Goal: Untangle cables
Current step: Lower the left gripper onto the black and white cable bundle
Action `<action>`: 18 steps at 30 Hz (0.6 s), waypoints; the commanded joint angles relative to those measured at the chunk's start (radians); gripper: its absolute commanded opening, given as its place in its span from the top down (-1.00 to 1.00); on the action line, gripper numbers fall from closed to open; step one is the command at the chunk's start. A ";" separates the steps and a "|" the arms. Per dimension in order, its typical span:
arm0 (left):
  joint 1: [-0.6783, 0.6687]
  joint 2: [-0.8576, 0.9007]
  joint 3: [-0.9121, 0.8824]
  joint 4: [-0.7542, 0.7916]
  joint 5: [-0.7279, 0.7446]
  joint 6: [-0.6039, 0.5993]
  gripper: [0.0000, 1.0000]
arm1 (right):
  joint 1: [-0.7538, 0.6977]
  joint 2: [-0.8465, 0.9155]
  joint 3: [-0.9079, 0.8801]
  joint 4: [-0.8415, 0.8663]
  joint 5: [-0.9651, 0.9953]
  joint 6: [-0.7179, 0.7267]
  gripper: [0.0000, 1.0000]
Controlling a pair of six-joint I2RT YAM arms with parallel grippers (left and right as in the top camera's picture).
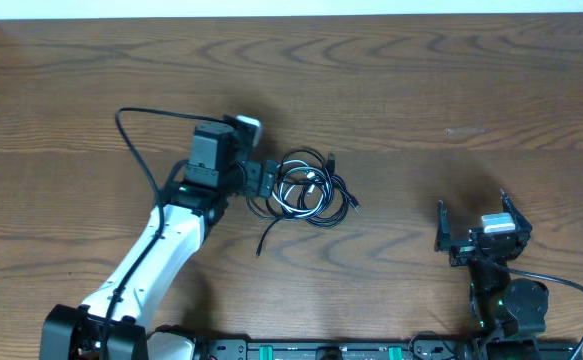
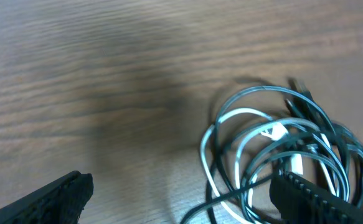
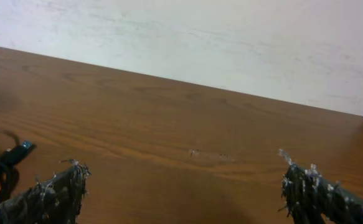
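A tangled coil of thin black and white cables [image 1: 309, 190] lies on the brown wooden table [image 1: 421, 90] at the tips of the left gripper [image 1: 267, 178], jaws spread wide; the right gripper [image 1: 476, 218], likewise agape, sits well apart.

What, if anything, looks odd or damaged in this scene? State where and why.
The cables lie tangled in one overlapping coil, centre-left in the overhead view, white looped among black. The right gripper's fingers look frayed, with ragged pale tufts at their tips.
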 commanded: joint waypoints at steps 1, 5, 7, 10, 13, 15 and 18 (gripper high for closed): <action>-0.048 0.004 0.018 -0.023 0.010 0.143 -0.92 | -0.005 -0.006 -0.001 -0.004 0.011 0.011 -0.99; -0.056 0.023 0.018 -0.059 0.011 0.241 -0.98 | -0.005 -0.006 -0.001 -0.004 0.011 0.011 -0.99; -0.056 0.037 0.018 -0.072 0.014 0.259 -0.96 | -0.005 -0.006 -0.001 -0.004 0.011 0.011 -0.99; -0.060 0.053 0.018 -0.066 0.025 0.258 -0.96 | -0.005 -0.006 -0.001 -0.004 0.011 0.011 -0.98; -0.068 0.065 0.018 -0.064 0.056 0.259 -0.96 | -0.005 -0.006 -0.001 -0.004 0.011 0.011 -0.99; -0.077 0.068 0.018 -0.064 0.055 0.259 -0.96 | -0.005 -0.006 -0.001 -0.004 0.011 0.011 -0.99; -0.094 0.072 0.018 -0.078 0.073 0.304 -0.96 | -0.005 -0.006 -0.001 -0.004 0.011 0.011 -0.99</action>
